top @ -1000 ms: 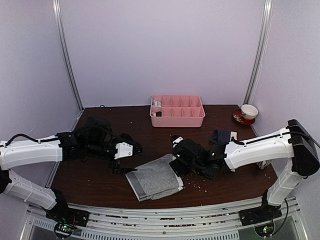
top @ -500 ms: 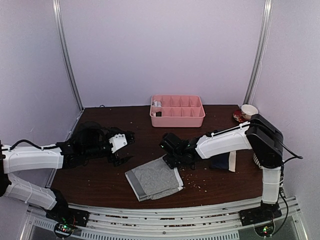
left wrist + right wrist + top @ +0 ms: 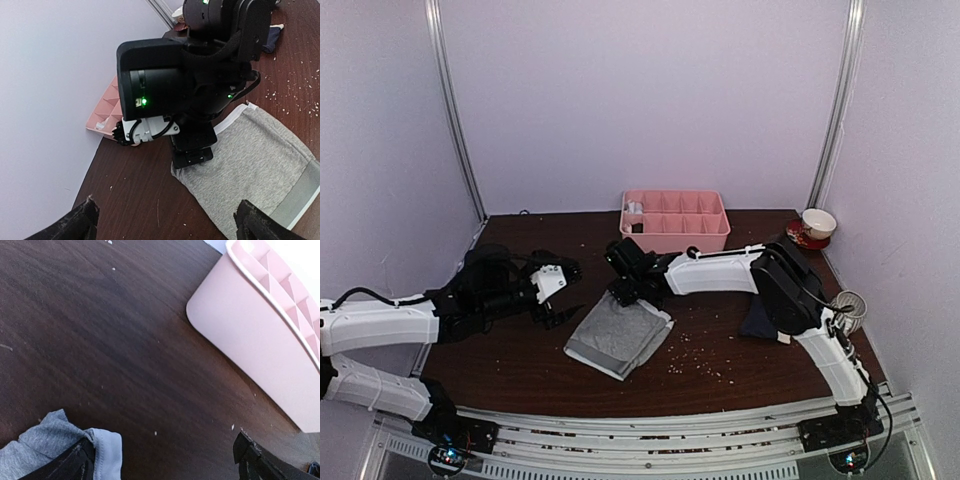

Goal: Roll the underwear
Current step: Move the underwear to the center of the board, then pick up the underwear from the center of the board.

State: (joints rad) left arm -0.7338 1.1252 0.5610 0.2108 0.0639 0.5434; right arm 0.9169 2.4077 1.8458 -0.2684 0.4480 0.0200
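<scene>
The grey underwear (image 3: 617, 335) lies flat on the dark table between the arms, with a paler band along its near edge. My right gripper (image 3: 626, 290) reaches far left, low at the cloth's far corner. In the right wrist view its jaws (image 3: 162, 460) stand wide open, and a white-hemmed grey corner (image 3: 55, 445) lies against one finger. My left gripper (image 3: 557, 297) is open and empty just left of the cloth. In its own view (image 3: 170, 220) it looks at the grey underwear (image 3: 260, 165). The navy underwear (image 3: 765, 322) lies at the right, partly behind the right arm.
The pink compartment tray (image 3: 675, 235) stands at the back centre and shows in the right wrist view (image 3: 250, 335). A cup on a saucer (image 3: 817, 224) stands at the back right. Crumbs (image 3: 695, 360) dot the table right of the grey cloth.
My right gripper swept left across the table, and the grey underwear shifted left and turned with it. The navy underwear is still partly hidden. The left gripper drew back slightly.
</scene>
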